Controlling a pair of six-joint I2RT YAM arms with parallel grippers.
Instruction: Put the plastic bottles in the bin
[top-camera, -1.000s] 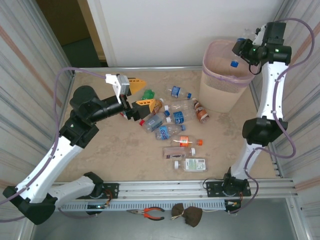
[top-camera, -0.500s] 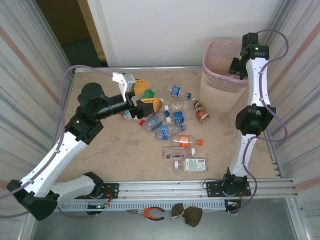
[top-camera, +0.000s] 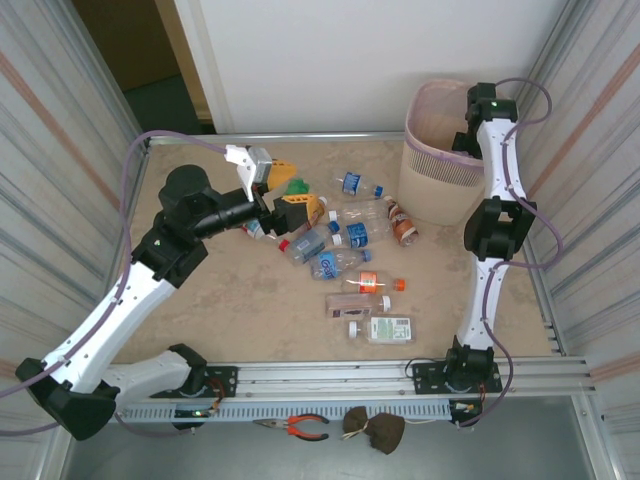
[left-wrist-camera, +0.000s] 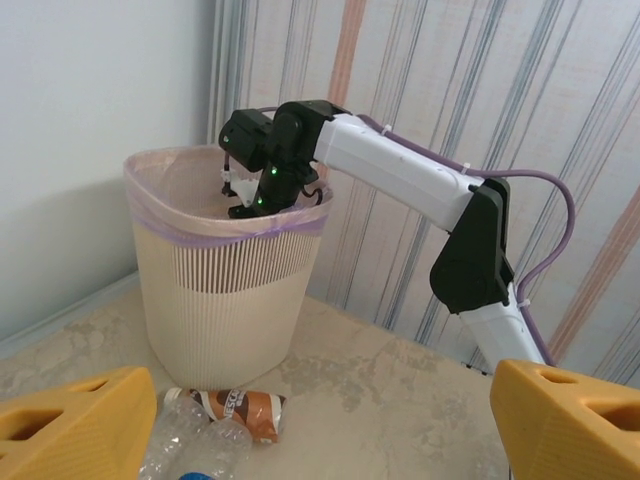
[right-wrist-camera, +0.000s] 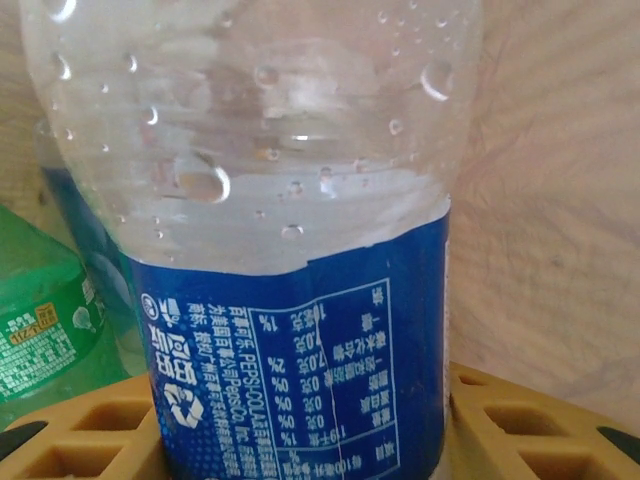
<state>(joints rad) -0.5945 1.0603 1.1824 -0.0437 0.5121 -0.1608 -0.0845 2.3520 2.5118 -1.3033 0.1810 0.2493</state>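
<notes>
Orange-handled pliers (top-camera: 300, 427) just beside a dark brown bundle (top-camera: 375, 429), off the beige marbled tabletop (top-camera: 220, 300).

Blue label (right-wrist-camera: 300, 380) on clear bottle (right-wrist-camera: 260, 150) reads "PEPSICOLA".

Pale pink slatted bin (top-camera: 438, 190); clear bottle (right-wrist-camera: 280, 150), blue label (right-wrist-camera: 300, 350); green bottle (right-wrist-camera: 40, 320).

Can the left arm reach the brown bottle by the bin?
Probably yes: the open left gripper faces the brown bottle, with only clear bottles lying before it.
</notes>
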